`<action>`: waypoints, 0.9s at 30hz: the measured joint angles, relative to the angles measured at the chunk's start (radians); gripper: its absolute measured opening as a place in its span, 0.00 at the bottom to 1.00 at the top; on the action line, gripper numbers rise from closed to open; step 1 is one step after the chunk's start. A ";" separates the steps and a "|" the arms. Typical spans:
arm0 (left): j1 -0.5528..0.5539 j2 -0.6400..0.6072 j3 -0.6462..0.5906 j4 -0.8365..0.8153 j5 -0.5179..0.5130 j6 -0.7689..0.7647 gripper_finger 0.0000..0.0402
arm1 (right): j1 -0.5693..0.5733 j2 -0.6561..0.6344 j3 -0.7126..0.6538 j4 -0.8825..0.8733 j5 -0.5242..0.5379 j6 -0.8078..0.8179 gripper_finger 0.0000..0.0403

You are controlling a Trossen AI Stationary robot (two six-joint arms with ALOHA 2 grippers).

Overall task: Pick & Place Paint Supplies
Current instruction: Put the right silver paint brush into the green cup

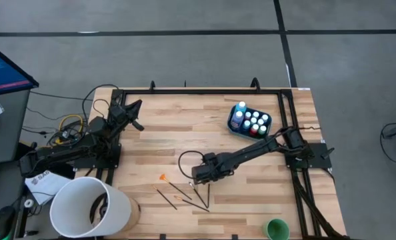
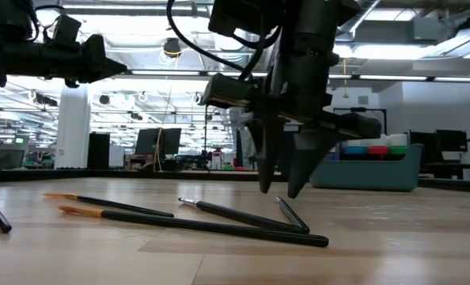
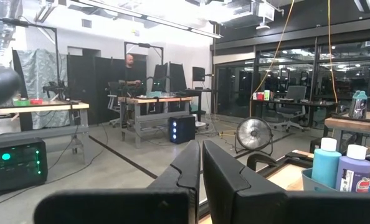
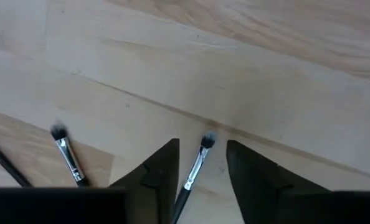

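Several thin dark brushes (image 1: 185, 197) lie flat on the wooden table near its front edge. My right gripper (image 4: 201, 144) points down over them, open. One silver-ferruled brush (image 4: 194, 167) lies between its fingers, lengthwise along the gap, with clear space on both sides. In the low view the fingertips (image 2: 268, 178) hover just above the table beside a short brush (image 2: 292, 214). White-capped paint bottles (image 1: 255, 121) stand in the teal tub (image 1: 237, 128) at the far right. My left gripper (image 3: 201, 168) waits shut at the far left (image 1: 137, 107).
A big white bucket (image 1: 91, 207) stands at the near left corner and a green cup (image 1: 276, 229) at the near right. A small orange bristle head tips one of the brushes. A second silver-ferruled brush (image 4: 66, 152) lies beside the gripper.
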 joint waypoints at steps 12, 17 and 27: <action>0.000 0.000 0.000 0.002 0.000 0.000 0.02 | -0.010 0.072 0.041 -0.019 -0.066 -0.039 0.21; 0.000 0.000 0.000 0.003 0.000 0.000 0.02 | -0.007 0.087 0.104 -0.152 -0.045 -0.056 0.15; 0.000 0.000 0.000 0.005 0.000 0.000 0.02 | -0.013 0.083 0.090 -0.161 -0.015 -0.153 0.01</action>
